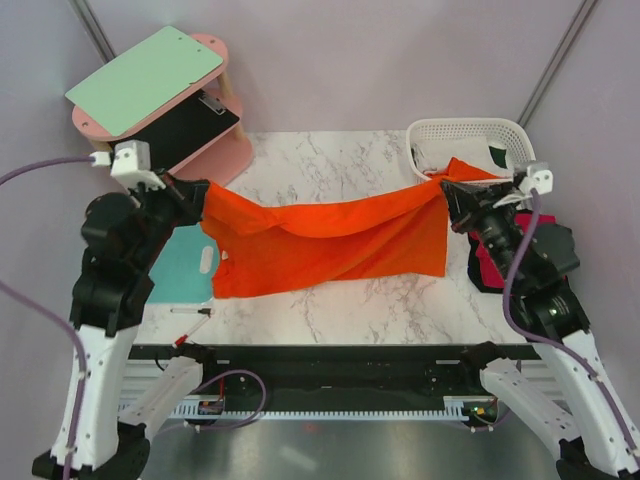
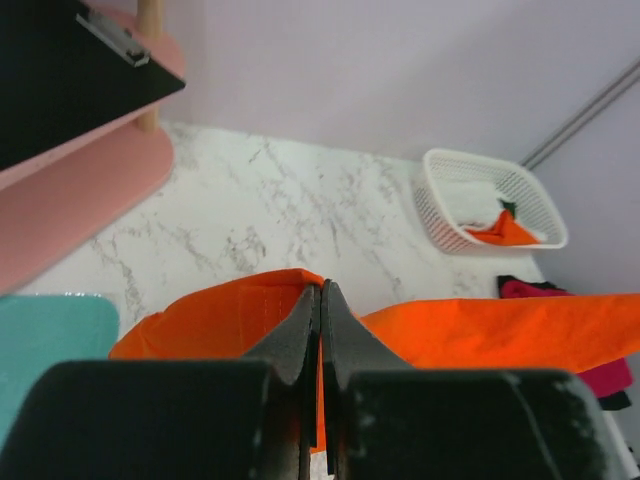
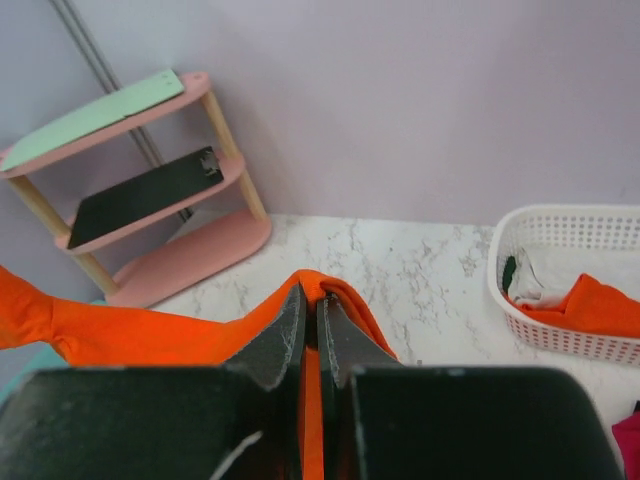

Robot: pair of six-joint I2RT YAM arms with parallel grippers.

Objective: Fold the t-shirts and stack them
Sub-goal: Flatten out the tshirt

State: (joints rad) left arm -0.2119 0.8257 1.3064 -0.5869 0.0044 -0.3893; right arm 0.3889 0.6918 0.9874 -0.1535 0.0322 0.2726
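As the top camera sees it, shirt: the orange t-shirt [image 1: 330, 245] hangs like a banner over the middle of the tabletop [image 1: 330, 160]. One end is up on the left and one end is up on the right, and it sags in between.
Top camera, grippers: the left gripper [image 1: 197, 192] pinches the left end and the right gripper [image 1: 447, 188] pinches the right end. Both pairs of jaws are squeezed tight on the cloth.
Top camera, neighbours: the teal mat [image 1: 180, 265] lies near-left, partly under the shirt's left end. The white basket [image 1: 465, 128] sits far-right. A red t-shirt [image 1: 485, 262] lies by the right arm.
Top camera, doing it well: I think the job now is to lay the shirt down flat. Both arms should go down together at the same height, pulling gently apart so the sag goes away. The low edge should land first, in the middle, off the mat and away from the basket. Let go only when the shirt is flat.
Left wrist, jaws: pressed together with no gap, with a fold of orange cloth caught between the tips [image 2: 320, 300].
Left wrist, shirt: it bunches right at the tips, then runs off to the right in a long band [image 2: 500, 330].
Right wrist, jaws: closed to a thin slit, biting an orange fold at the tips [image 3: 312, 300].
Right wrist, shirt: it humps over the tips, then runs off to the left [image 3: 150, 335].
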